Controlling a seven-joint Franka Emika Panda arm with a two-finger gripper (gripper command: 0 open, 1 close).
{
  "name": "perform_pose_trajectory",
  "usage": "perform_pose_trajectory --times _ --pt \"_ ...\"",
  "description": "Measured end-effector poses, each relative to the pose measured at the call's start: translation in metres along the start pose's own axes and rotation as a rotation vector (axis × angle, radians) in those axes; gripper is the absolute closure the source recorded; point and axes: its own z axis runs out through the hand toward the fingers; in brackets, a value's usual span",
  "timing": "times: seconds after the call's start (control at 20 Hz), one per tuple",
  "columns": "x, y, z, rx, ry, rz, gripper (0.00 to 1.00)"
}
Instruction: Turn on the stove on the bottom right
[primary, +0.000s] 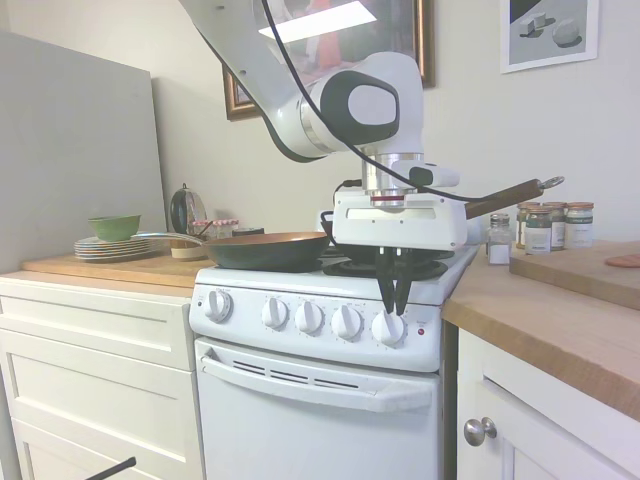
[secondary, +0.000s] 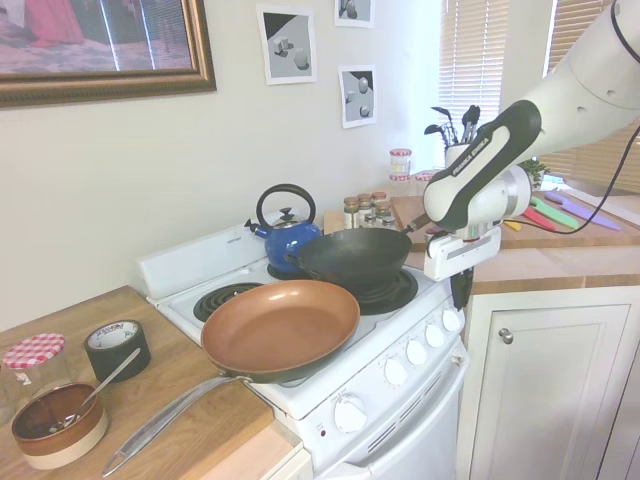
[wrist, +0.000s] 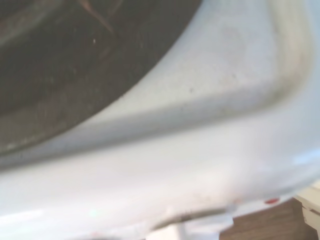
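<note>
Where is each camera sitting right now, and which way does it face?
First exterior view: in front of the stove, facing its knob panel; the gripper hangs at the rightmost knob.
Second exterior view: off the stove's side, looking along its top past the copper pan; forearm and gripper show.
Wrist view: pressed close over the stove's white edge, blurred; no robot parts.
Both exterior views share stove, pan, gripper.

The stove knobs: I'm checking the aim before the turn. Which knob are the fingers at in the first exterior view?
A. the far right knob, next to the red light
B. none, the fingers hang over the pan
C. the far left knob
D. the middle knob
A: the fingers reach down onto the last knob of the stove, beside the small red light.
</note>
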Motion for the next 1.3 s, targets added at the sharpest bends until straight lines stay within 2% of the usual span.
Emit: perform_pose_trajectory --times 1.3 --pt "-0.023 -0.034 0.014 -0.027 -0.042 -0.023 1.0"
